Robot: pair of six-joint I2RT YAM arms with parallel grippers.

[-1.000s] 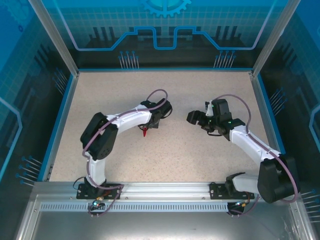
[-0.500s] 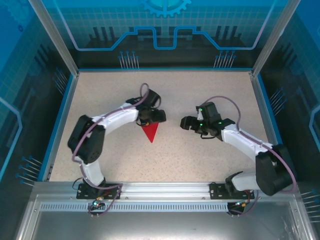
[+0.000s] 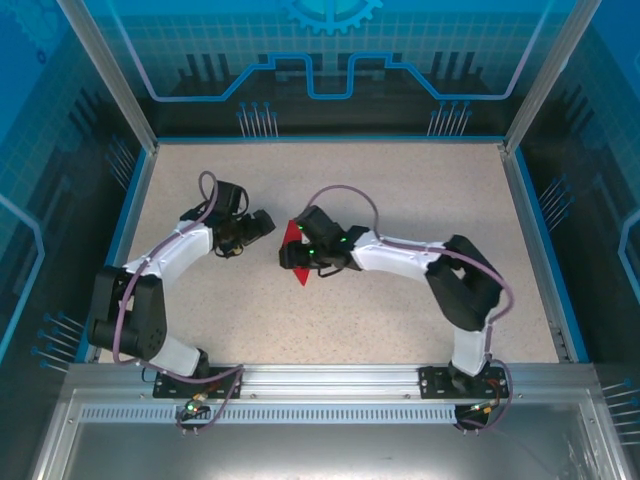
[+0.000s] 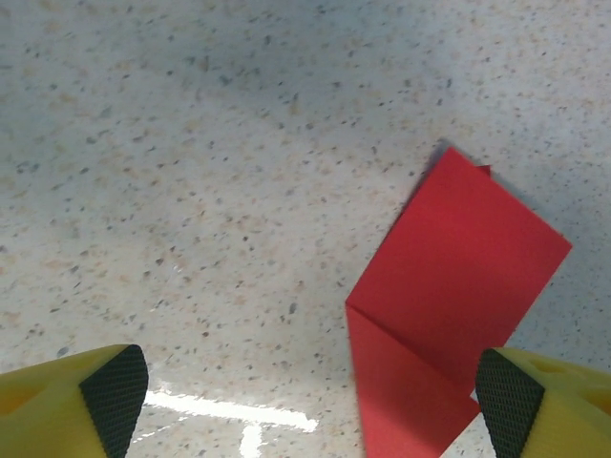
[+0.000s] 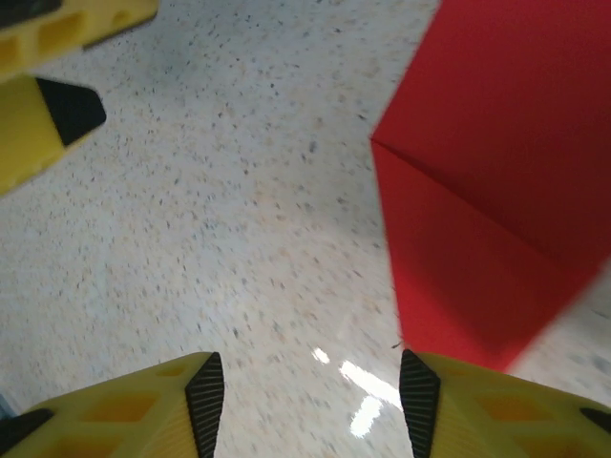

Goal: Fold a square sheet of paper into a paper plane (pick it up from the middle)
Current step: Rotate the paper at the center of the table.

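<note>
Paper plane [image 4: 458, 258] matte, creased red paper; table [image 4: 191, 172] speckled, stone-like, slightly glossy.

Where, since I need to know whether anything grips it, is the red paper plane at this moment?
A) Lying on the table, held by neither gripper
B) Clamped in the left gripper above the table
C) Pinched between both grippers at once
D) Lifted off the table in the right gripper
A: the paper plane lies on the table, while the left gripper and the right gripper both stand open, clamping nothing.
</note>
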